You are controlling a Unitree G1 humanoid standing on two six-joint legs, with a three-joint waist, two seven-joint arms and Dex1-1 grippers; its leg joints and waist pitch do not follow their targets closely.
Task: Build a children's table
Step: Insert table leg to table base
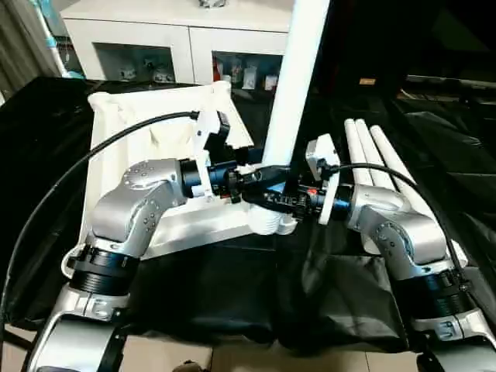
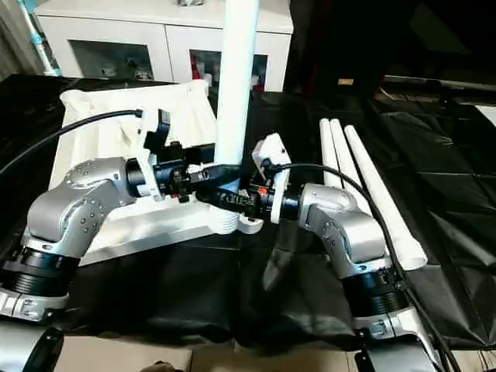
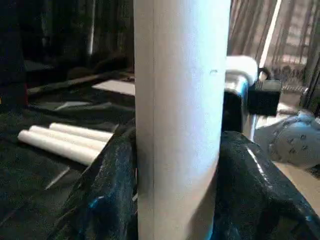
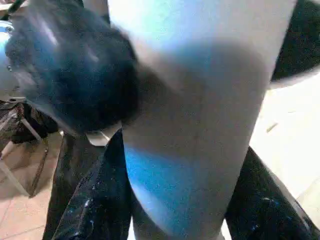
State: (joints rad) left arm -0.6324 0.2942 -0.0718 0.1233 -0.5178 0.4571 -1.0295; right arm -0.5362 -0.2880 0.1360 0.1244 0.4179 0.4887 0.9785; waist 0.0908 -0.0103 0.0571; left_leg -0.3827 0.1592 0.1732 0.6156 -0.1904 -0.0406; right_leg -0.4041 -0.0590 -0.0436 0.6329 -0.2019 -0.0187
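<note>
You are holding one white leg (image 1: 298,85) upright with both arms, its lower end sitting at the near corner socket (image 1: 267,222) of the upturned tabletop (image 1: 128,147). The left end effector (image 1: 260,175) is clamping the leg from one side and the right end effector (image 1: 271,200) is clamping it from the other, just above the socket. The left wrist view is showing black fingers (image 3: 112,185) pressing against both sides of the tube, and the right wrist view is showing the same for the right fingers (image 4: 95,200).

The tabletop is lying ribbed side up on the black-draped bench (image 1: 232,302), in front of a white cabinet (image 1: 178,39). Three spare legs (image 2: 364,178) are resting side by side on the cloth to your right, well apart from the work.

Whether the leg is fully seated is hidden behind the fingers, so you are risking a release too early: a half-seated leg could tip and fall. The leg is appearing to lean slightly, so pushing down off-axis could jam it in the socket or make the light tabletop slide on the cloth. Two grips set so close together could also be fighting each other and twisting the tube out of line.
</note>
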